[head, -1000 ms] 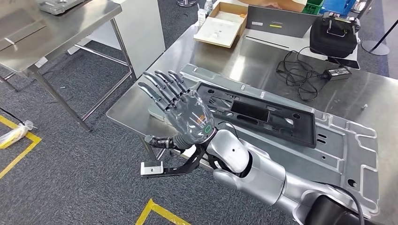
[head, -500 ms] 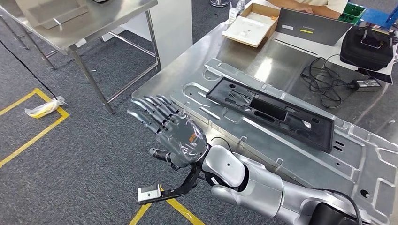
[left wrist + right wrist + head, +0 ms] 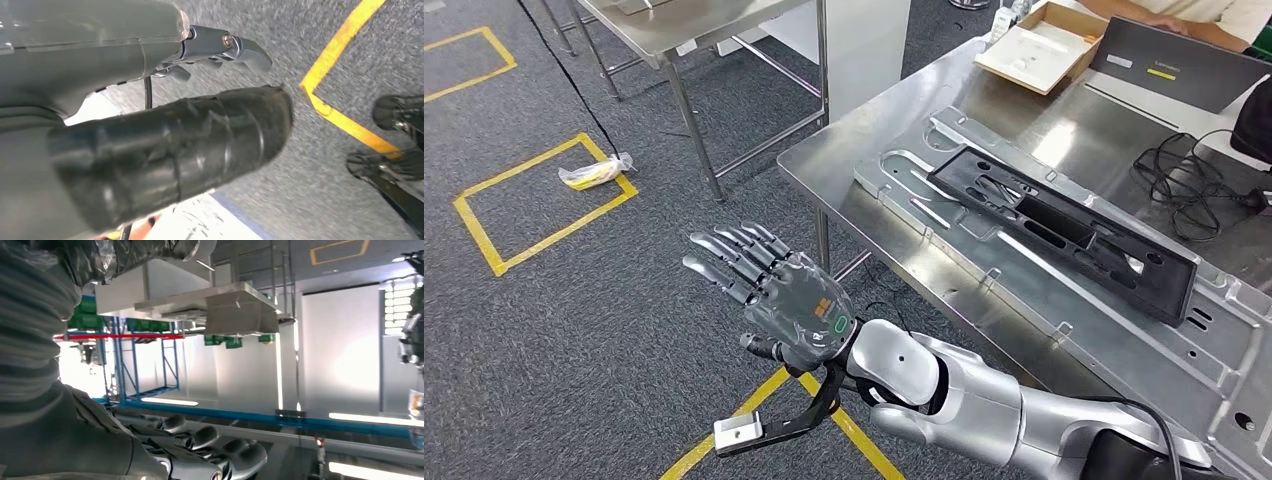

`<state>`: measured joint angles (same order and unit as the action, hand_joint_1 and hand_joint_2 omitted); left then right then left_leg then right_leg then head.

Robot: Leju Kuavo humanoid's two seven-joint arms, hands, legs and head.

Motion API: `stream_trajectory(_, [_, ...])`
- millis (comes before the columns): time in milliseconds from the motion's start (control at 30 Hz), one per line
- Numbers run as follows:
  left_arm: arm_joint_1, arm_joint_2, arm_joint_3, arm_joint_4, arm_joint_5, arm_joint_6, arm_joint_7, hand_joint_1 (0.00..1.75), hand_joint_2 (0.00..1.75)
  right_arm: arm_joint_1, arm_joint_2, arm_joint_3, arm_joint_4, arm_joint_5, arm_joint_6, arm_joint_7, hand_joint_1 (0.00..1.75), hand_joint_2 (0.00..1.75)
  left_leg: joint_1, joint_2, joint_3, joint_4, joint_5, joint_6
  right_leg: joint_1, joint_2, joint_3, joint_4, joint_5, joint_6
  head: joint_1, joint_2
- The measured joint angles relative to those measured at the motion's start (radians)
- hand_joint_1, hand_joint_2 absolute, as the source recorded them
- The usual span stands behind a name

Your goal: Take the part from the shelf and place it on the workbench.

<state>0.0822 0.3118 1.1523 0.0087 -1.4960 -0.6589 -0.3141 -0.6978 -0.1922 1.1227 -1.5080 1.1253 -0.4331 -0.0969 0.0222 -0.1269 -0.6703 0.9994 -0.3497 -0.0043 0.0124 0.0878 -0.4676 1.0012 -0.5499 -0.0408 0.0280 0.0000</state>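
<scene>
While the right robot hand [image 3: 779, 295] hangs out over the dark grey carpet floor [image 3: 574, 330], palm down, its fingers [image 3: 729, 255] are stretched straight and spread, grasping nothing at all. Just beside it to the right stands the shiny steel bench [image 3: 864, 130], and on that bench lies a big flat silver metal plate [image 3: 1064, 300] with stamped slots. Resting on top of the plate is the long black plastic frame part [image 3: 1064, 225] with rectangular cut-outs, lying flat and well apart from the released hand. Further back on the bench sit an open cardboard box [image 3: 1039, 45], a grey laptop [image 3: 1179, 65] and a tangle of black cable [image 3: 1189, 185]. Yellow tape lines [image 3: 524, 215] mark the carpet, with a small crumpled yellow-and-clear bag [image 3: 594, 172] lying on one corner of them. Over at the left robot hand [image 3: 150, 145], a thick taped thumb and one metal finger [image 3: 235, 45] show above the carpet, nothing visible in its hold, but open or clenched I cannot tell.
</scene>
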Motion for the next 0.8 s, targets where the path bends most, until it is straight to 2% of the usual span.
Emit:
stream_trajectory(33, [0.003, 0.002, 0.0, 0.0, 0.002, -0.002, 0.0, 0.0, 0.0, -0.001, 0.0, 0.003, 0.001, -0.002, 0.003, -0.001, 0.0, 1.75, 0.003, -0.008, -0.003, -0.003, 0.008, -0.006, -0.001, -0.015, -0.004, -0.003, 0.009, -0.003, 0.001, 0.0])
stream_trajectory(67, [0.008, 0.004, 0.0, 0.0, 0.003, -0.004, 0.0, 0.0, 0.0, -0.001, 0.0, 0.008, 0.002, -0.004, 0.007, -0.003, 0.0, 1.75, 0.003, 0.002, -0.009, 0.001, 0.004, -0.01, -0.003, -0.031, -0.008, -0.01, 0.019, -0.008, 0.0, 0.0])
stream_trajectory(100, [0.011, 0.005, 0.0, 0.0, 0.005, -0.006, 0.0, 0.0, 0.0, -0.001, 0.001, 0.013, 0.003, -0.006, 0.01, -0.005, 0.0, 1.75, 0.002, 0.027, -0.02, 0.02, -0.02, -0.012, -0.006, -0.047, -0.015, -0.017, 0.032, -0.015, 0.0, 0.0])
stream_trajectory(167, [0.011, 0.008, 0.001, 0.0, 0.008, -0.008, -0.001, 0.0, 0.0, -0.001, 0.0, 0.023, 0.006, -0.008, 0.017, -0.008, 0.0, 1.75, 0.003, 0.092, -0.051, 0.114, -0.117, -0.018, -0.005, -0.082, -0.036, -0.023, 0.055, -0.023, 0.0, 0.0])
stream_trajectory(200, [0.008, 0.009, 0.001, 0.0, 0.009, -0.008, -0.001, 0.0, 0.0, 0.0, 0.0, 0.026, 0.007, -0.008, 0.018, -0.009, 0.0, 1.75, 0.005, 0.11, -0.066, 0.179, -0.164, -0.024, -0.004, -0.1, -0.05, -0.022, 0.065, -0.024, 0.0, 0.0])
stream_trajectory(233, [0.006, 0.009, 0.002, 0.0, 0.01, -0.008, -0.001, 0.0, 0.0, 0.0, 0.0, 0.03, 0.008, -0.009, 0.02, -0.01, 0.0, 1.75, 0.009, 0.117, -0.075, 0.24, -0.189, -0.03, -0.003, -0.118, -0.064, -0.02, 0.074, -0.021, 0.0, 0.0])
stream_trajectory(267, [0.005, 0.008, 0.002, 0.0, 0.011, -0.009, -0.001, 0.0, 0.0, 0.001, 0.0, 0.035, 0.01, -0.01, 0.021, -0.01, 0.0, 1.75, 0.014, 0.12, -0.074, 0.282, -0.186, -0.036, -0.003, -0.136, -0.08, -0.016, 0.083, -0.018, 0.0, 0.0])
stream_trajectory(300, [0.005, 0.008, 0.003, 0.0, 0.013, -0.01, -0.001, 0.0, 0.0, 0.001, -0.001, 0.04, 0.011, -0.011, 0.022, -0.011, 0.0, 1.75, 0.018, 0.123, -0.057, 0.294, -0.162, -0.042, -0.004, -0.153, -0.098, -0.01, 0.091, -0.014, 0.0, 0.0])
stream_trajectory(333, [0.006, 0.008, 0.005, 0.0, 0.015, -0.01, 0.0, 0.0, 0.0, 0.001, -0.002, 0.046, 0.011, -0.012, 0.023, -0.011, 0.0, 1.75, 0.023, 0.13, -0.022, 0.27, -0.133, -0.049, -0.006, -0.169, -0.115, -0.002, 0.097, -0.009, 0.0, 0.0])
stream_trajectory(367, [0.006, 0.008, 0.006, 0.0, 0.017, -0.011, 0.001, 0.0, 0.0, 0.0, -0.003, 0.051, 0.012, -0.013, 0.024, -0.011, 0.0, 1.75, 0.028, 0.147, 0.03, 0.215, -0.118, -0.056, -0.006, -0.183, -0.13, 0.01, 0.102, -0.004, 0.0, 0.0])
stream_trajectory(400, [0.005, 0.009, 0.008, 0.0, 0.019, -0.012, 0.002, 0.0, 0.0, -0.001, -0.004, 0.056, 0.012, -0.013, 0.025, -0.011, 0.0, 1.75, 0.028, 0.169, 0.088, 0.141, -0.125, -0.062, -0.007, -0.196, -0.144, 0.022, 0.105, 0.002, 0.0, 0.0])
stream_trajectory(433, [0.003, 0.009, 0.01, 0.0, 0.021, -0.012, 0.003, 0.0, 0.0, -0.002, -0.005, 0.059, 0.012, -0.014, 0.025, -0.011, 0.0, 1.75, 0.025, 0.187, 0.133, 0.078, -0.142, -0.058, -0.006, -0.208, -0.153, 0.033, 0.108, 0.008, 0.0, 0.0])
stream_trajectory(467, [0.003, 0.01, 0.01, 0.001, 0.023, -0.014, 0.003, 0.0, 0.0, -0.004, -0.006, 0.062, 0.012, -0.015, 0.025, -0.011, 0.0, 1.75, 0.02, 0.198, 0.158, 0.035, -0.16, -0.051, -0.004, -0.219, -0.158, 0.041, 0.111, 0.014, 0.001, 0.0])
stream_trajectory(500, [0.005, 0.011, 0.011, 0.001, 0.025, -0.015, 0.003, 0.0, 0.0, -0.004, -0.008, 0.066, 0.012, -0.015, 0.024, -0.011, 0.0, 1.75, 0.012, 0.196, 0.163, 0.015, -0.169, -0.04, -0.005, -0.23, -0.161, 0.044, 0.117, 0.02, 0.002, 0.0])
stream_trajectory(533, [0.009, 0.013, 0.011, 0.001, 0.027, -0.016, 0.004, 0.0, 0.0, -0.005, -0.009, 0.07, 0.012, -0.016, 0.025, -0.011, 0.0, 1.75, 0.01, 0.186, 0.154, 0.014, -0.165, -0.024, -0.007, -0.238, -0.162, 0.045, 0.122, 0.027, 0.003, 0.0])
stream_trajectory(567, [0.014, 0.016, 0.012, 0.001, 0.028, -0.017, 0.005, 0.0, 0.0, -0.005, -0.01, 0.075, 0.013, -0.016, 0.025, -0.011, 0.0, 1.75, 0.008, 0.178, 0.144, 0.013, -0.157, -0.013, -0.011, -0.227, -0.166, 0.05, 0.116, 0.036, 0.003, 0.0])
stream_trajectory(600, [0.018, 0.018, 0.013, 0.001, 0.028, -0.017, 0.006, 0.0, 0.0, -0.004, -0.011, 0.08, 0.014, -0.016, 0.025, -0.011, 0.0, 1.75, 0.007, 0.17, 0.134, 0.013, -0.146, -0.002, -0.015, -0.2, -0.174, 0.066, 0.093, 0.042, 0.003, 0.0])
stream_trajectory(633, [0.018, 0.02, 0.014, 0.001, 0.029, -0.017, 0.007, 0.0, 0.0, -0.004, -0.013, 0.084, 0.014, -0.016, 0.025, -0.011, 0.0, 1.75, 0.005, 0.161, 0.121, 0.011, -0.134, 0.009, -0.017, -0.164, -0.186, 0.102, 0.052, 0.046, 0.003, 0.0])
stream_trajectory(667, [0.017, 0.021, 0.016, 0.001, 0.03, -0.018, 0.007, 0.0, 0.0, -0.004, -0.016, 0.088, 0.015, -0.018, 0.025, -0.011, 0.0, 1.75, 0.001, 0.151, 0.105, 0.012, -0.12, 0.017, -0.017, -0.126, -0.203, 0.155, -0.001, 0.046, 0.003, 0.0])
stream_trajectory(700, [0.015, 0.022, 0.019, 0.001, 0.031, -0.018, 0.008, 0.0, 0.0, -0.004, -0.019, 0.093, 0.016, -0.02, 0.025, -0.011, 0.0, 1.75, -0.003, 0.139, 0.088, 0.012, -0.107, 0.023, -0.014, -0.102, -0.219, 0.218, -0.052, 0.04, 0.003, 0.0])
stream_trajectory(733, [0.014, 0.022, 0.021, 0.001, 0.033, -0.019, 0.008, 0.0, 0.0, -0.004, -0.022, 0.096, 0.016, -0.022, 0.025, -0.011, 0.0, 1.75, -0.008, 0.126, 0.07, 0.013, -0.093, 0.026, -0.009, -0.092, -0.229, 0.277, -0.086, 0.033, 0.003, 0.0])
stream_trajectory(767, [0.014, 0.022, 0.024, 0.001, 0.036, -0.02, 0.009, 0.0, 0.0, -0.003, -0.025, 0.1, 0.017, -0.024, 0.025, -0.011, 0.0, 1.75, -0.013, 0.112, 0.052, 0.014, -0.08, 0.029, -0.002, -0.088, -0.226, 0.313, -0.095, 0.023, 0.003, 0.0])
stream_trajectory(800, [0.015, 0.022, 0.026, 0.001, 0.039, -0.021, 0.01, 0.0, 0.0, -0.003, -0.027, 0.102, 0.018, -0.025, 0.025, -0.011, 0.0, 1.75, -0.018, 0.097, 0.036, 0.015, -0.067, 0.031, 0.006, -0.086, -0.208, 0.317, -0.083, 0.012, 0.002, 0.0])
